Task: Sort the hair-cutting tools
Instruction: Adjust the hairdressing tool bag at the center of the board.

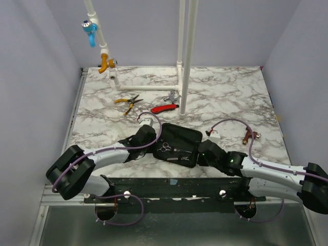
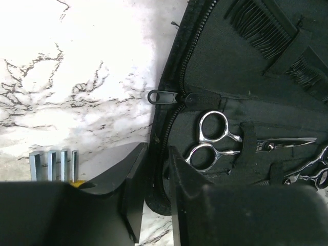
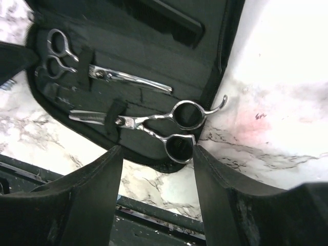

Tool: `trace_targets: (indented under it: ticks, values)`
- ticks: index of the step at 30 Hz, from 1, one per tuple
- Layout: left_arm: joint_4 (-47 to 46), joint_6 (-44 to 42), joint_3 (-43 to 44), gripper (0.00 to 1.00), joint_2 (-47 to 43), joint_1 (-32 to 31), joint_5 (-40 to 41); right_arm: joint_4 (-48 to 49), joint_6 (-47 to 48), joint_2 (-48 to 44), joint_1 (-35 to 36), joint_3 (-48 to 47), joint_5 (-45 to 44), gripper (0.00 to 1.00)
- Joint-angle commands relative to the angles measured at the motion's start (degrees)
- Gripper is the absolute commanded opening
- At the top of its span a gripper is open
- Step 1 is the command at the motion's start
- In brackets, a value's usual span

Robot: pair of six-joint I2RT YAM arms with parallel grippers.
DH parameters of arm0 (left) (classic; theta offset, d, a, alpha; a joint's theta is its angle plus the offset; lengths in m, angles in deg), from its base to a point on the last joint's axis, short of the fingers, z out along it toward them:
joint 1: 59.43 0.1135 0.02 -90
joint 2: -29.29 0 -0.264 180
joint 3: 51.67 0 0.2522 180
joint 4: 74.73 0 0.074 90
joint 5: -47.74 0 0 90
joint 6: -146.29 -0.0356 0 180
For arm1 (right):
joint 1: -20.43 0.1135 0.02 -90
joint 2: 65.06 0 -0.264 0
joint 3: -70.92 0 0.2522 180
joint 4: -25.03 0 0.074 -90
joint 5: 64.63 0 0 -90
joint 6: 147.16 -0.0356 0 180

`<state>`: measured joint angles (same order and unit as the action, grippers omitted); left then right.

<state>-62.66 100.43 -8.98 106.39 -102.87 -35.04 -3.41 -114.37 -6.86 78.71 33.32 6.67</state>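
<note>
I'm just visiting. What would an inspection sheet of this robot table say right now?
Surface: marble table, white with grey veins.
Job's things: open black case holds plain scissors, toothed scissors and a comb.
Clutter: yellow pliers and red-handled tool at the far side.
Grippers: left gripper, jaws narrow astride the case's edge, grip unclear; right gripper, jaws open by the toothed scissors' handles.
Cables: purple cables loop beside the case.
Surroundings: white pipes at the back, pale walls.
</note>
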Motion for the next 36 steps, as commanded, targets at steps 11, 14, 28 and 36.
trace_targets:
  ticks: [11, 14, 28, 36]
  values:
    - [2.4, -0.7, 1.1, 0.09, 3.0, -0.5, -2.9, -9.0, 10.3, 7.0, 0.3, -8.9, -2.4, 0.47]
    - [2.0, -0.4, 0.4, 0.04, 3.1, -0.5, -3.2, -8.5, 8.2, 7.8, 0.2, -8.0, -2.0, 0.47]
    - [-2.4, 2.3, -4.4, 0.0, 1.6, -0.6, -4.2, -6.6, 2.2, 4.3, 0.3, -5.8, 1.4, 0.46]
    - [-3.7, 5.0, -7.4, 0.0, -1.3, -0.6, -3.0, -4.6, 0.8, 6.8, 0.3, -4.5, 3.2, 0.45]
